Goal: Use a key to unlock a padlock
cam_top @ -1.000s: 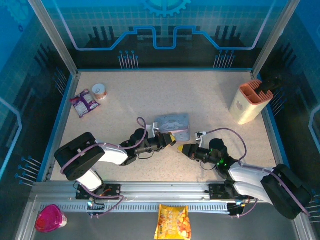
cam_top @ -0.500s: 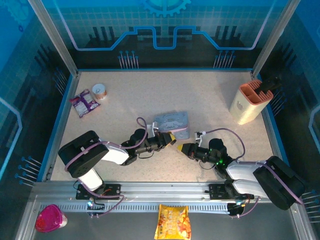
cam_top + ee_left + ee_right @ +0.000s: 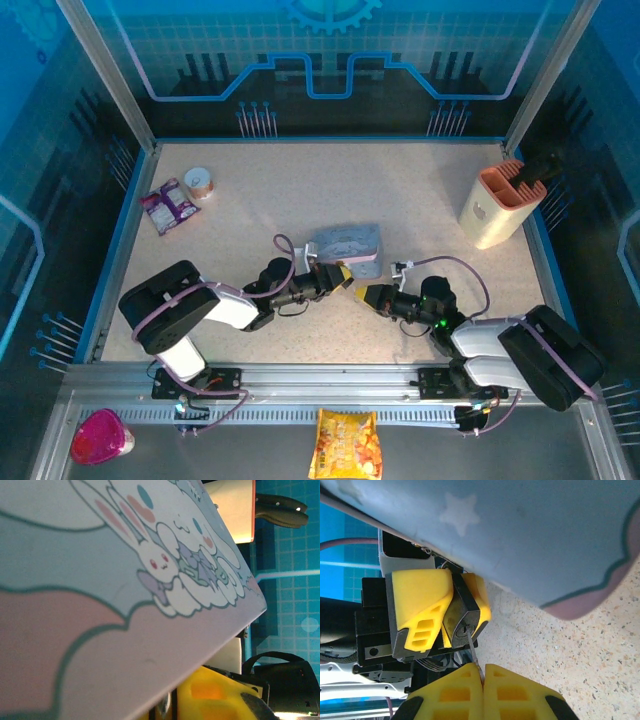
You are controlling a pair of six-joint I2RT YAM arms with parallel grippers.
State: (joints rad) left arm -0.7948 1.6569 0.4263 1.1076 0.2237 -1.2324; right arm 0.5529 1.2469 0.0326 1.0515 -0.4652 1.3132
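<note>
In the right wrist view the small dark padlock [image 3: 462, 614] is clamped between the yellow fingers [image 3: 417, 605] of my left gripper, keyhole facing the camera. The thin silvery key [image 3: 475, 652] sticks out from my right gripper [image 3: 483, 679], which is shut on it, and its tip sits at the keyhole. From above, the left gripper [image 3: 341, 276] and right gripper [image 3: 368, 296] meet tip to tip just in front of the pastel cartoon tin [image 3: 347, 243]. The left wrist view has the tin's printed face [image 3: 100, 580] very close, hiding most of the left gripper's yellow fingers [image 3: 220, 697].
A beige holder with an orange top [image 3: 497, 205] stands at the back right with a dark-handled tool in it. A purple snack packet [image 3: 168, 205] and a small round cup [image 3: 200, 182] lie at the back left. A snack bag [image 3: 345, 445] and a pink container [image 3: 100, 437] sit beyond the front rail.
My right gripper has edged a little left toward the left gripper, and the right arm has turned. The left arm has barely moved.
</note>
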